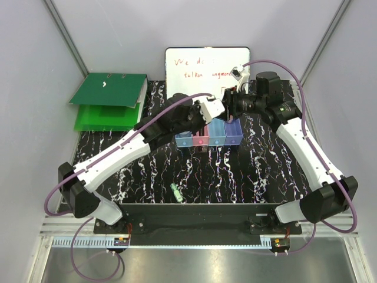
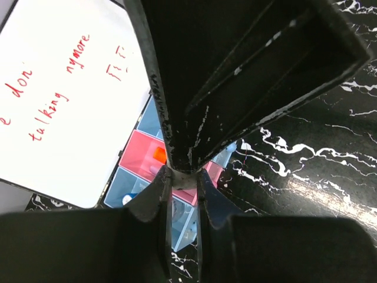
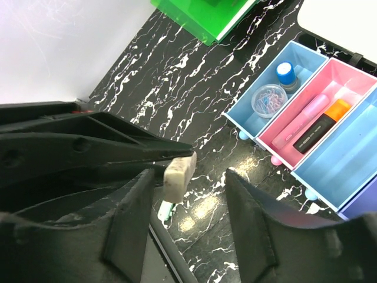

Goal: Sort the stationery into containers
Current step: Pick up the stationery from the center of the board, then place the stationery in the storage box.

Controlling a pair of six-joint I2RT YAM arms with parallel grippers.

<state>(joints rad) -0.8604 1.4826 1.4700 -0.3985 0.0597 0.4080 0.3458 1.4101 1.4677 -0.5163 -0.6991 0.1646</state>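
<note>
black white-veined table [image 1: 235,177], pink and blue bins [image 1: 218,136], green binder [image 1: 109,99], grey-white block [image 3: 179,175].

Four joined bins [image 1: 218,135] — one whiteboard [image 1: 200,65], one green binder [image 1: 109,94]

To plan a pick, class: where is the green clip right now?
In the top view the green clip lies on the marbled table, left of centre near the front edge, well short of the row of bins.

Both arms far forward, left claw [image 1: 220,109] clamped tight between the parted fingers of the right claw [image 3: 189,175].
</note>
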